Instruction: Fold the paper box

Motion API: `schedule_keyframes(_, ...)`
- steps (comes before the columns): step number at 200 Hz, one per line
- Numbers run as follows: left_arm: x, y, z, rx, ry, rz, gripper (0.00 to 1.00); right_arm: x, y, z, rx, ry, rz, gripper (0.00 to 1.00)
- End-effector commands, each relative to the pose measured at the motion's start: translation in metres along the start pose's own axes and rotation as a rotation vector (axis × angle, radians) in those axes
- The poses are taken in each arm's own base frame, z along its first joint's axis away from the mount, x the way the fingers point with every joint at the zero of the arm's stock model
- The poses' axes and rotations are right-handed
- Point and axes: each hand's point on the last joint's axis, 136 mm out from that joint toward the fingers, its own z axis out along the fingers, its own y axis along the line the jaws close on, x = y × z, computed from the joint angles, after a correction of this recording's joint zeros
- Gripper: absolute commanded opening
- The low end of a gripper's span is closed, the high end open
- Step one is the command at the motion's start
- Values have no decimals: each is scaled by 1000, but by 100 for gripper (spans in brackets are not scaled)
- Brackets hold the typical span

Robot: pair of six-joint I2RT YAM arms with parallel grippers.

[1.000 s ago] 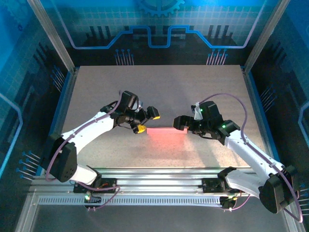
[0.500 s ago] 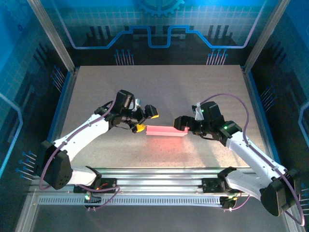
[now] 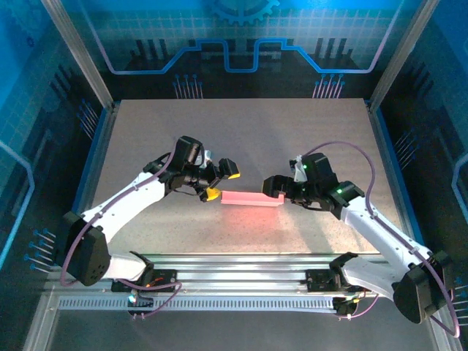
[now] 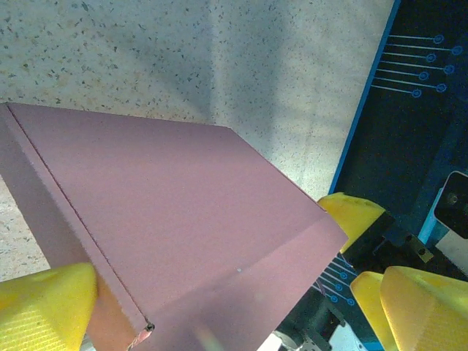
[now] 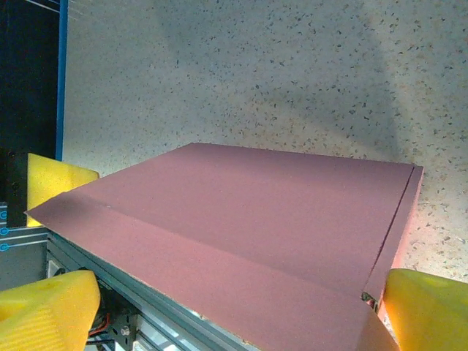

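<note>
Paper box (image 3: 251, 199): thin, light card, judged flexible and prone to sliding. Best taken at short end edges. Left gripper (image 3: 222, 183), right gripper (image 3: 276, 191): spread wide astride opposite ends, clamping nothing.

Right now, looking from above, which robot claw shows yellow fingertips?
The left gripper, at the left end of the paper box: both its yellow tips show. The right gripper, at the other end, looks dark from above.

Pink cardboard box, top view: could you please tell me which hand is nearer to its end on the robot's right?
Right. The right hand sits open at that end of the pink cardboard box; the left hand sits open at the opposite end.
</note>
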Motion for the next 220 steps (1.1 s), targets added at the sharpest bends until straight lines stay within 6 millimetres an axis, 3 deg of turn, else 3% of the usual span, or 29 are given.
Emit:
schedule_keyframes(1,6,-2,6,32,65,-15,99,-4,27,-3,-79,7,-38,100)
schedule_keyframes(147,-13,14,16,16,75,-59,99,-14,17,16,-35,22,-27,100)
schedule_keyframes(158,-14,15,17,14,77,-62,99,-23,25,12,-48,0,-37,100)
schedule_keyframes(220,-23,19,16,4,69,-64,99,-32,14,11,3,-20,-34,100)
